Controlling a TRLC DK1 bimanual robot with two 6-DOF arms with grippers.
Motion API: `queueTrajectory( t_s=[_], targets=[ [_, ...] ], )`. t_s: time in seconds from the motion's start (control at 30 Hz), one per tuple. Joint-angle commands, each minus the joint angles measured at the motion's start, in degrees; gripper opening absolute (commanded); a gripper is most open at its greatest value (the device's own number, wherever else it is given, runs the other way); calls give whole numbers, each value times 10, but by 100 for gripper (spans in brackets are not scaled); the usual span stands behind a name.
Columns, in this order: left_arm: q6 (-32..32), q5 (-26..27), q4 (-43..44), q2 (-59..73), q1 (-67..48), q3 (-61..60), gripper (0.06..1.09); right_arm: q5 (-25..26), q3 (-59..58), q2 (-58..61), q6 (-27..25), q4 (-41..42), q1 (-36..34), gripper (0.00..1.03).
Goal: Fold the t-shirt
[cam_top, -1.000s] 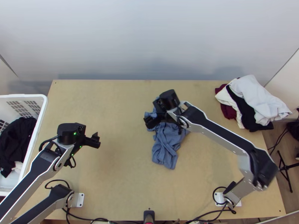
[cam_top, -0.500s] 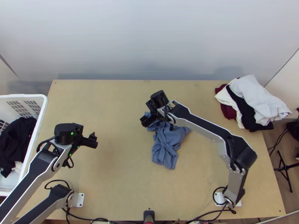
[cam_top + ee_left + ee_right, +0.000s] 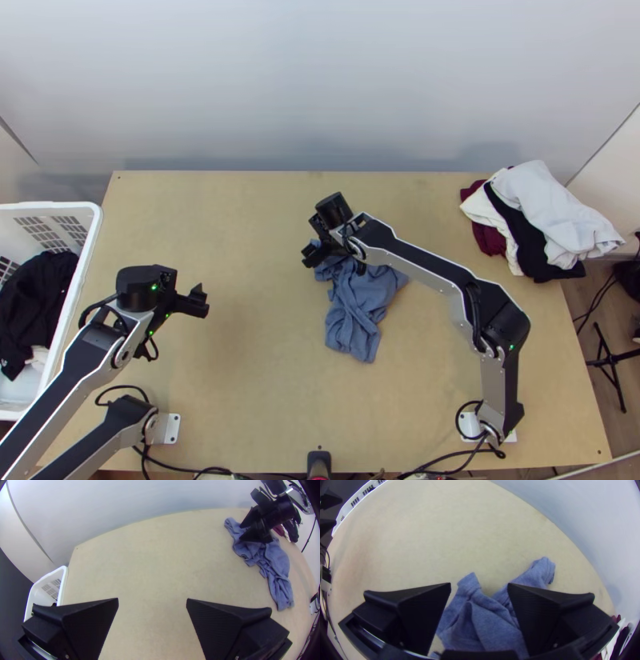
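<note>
Right arm point(image 3: 432, 268): its elbow is swinging in toward the middle of the table point(image 3: 240, 392), and its wrist is shifting slightly toward the left arm's side; the t-shirt point(image 3: 352, 312) is keeping its place.
Right gripper point(image 3: 479, 585): is hovering over the shirt's far end with its fingers spread, cloth showing between them, nothing pinched. Contact with the fabric: cannot tell. The wide gap is probably serving to straddle a fold before closing.
T-shirt: is lying bunched and creased near mid-table, running from beneath the right gripper toward the near edge. No flat panel is showing, so opening it out is presumably coming before any fold.
Loose ends: a short flap point(image 3: 469, 581) and a longer rolled end point(image 3: 544, 570) are sticking out separately, likely offering the easiest grip points.
Left gripper point(image 3: 152, 599): is waiting over bare wood on the basket side, fingers apart and holding nothing, presumably leaving room for the other arm.
Basket point(image 3: 93, 232): is holding dark clothing point(image 3: 36, 300) beside the table, probably laundry awaiting its turn.
Pile of clothes point(image 3: 552, 212): is resting at the far right corner, apparently keeping the work area free.
</note>
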Motion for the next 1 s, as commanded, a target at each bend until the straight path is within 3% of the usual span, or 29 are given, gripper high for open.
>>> queueTrajectory(
  t_s=[0.0,0.03,0.07,0.23,0.27,0.33,0.37,0.4,0.57,0.97],
  targets=[
    [-5,0,2,-1,1,-8,105,2,17,1,-5,9,-4,20],
    [-5,0,2,-1,1,-8,105,1,19,1,-8,11,-5,6],
    [-5,0,2,-1,1,-9,105,1,20,3,-12,11,-5,3],
    [-3,-1,3,-1,1,-12,105,-2,14,14,-32,-6,-3,7],
    [-2,-1,3,-1,1,-12,105,-3,14,14,-32,-18,-3,21],
    [0,-1,3,0,1,-12,105,-7,16,12,-21,-40,-3,69],
    [1,-1,3,0,1,-12,105,-14,17,12,-12,-52,-4,88],
    [2,-1,5,0,1,-14,105,-23,19,10,-7,-55,-6,92],
    [5,-1,12,2,2,-17,105,-47,28,6,4,-56,-15,92],
    [17,-1,37,11,10,-25,105,-48,53,47,-6,-50,-17,91]
  ],
)
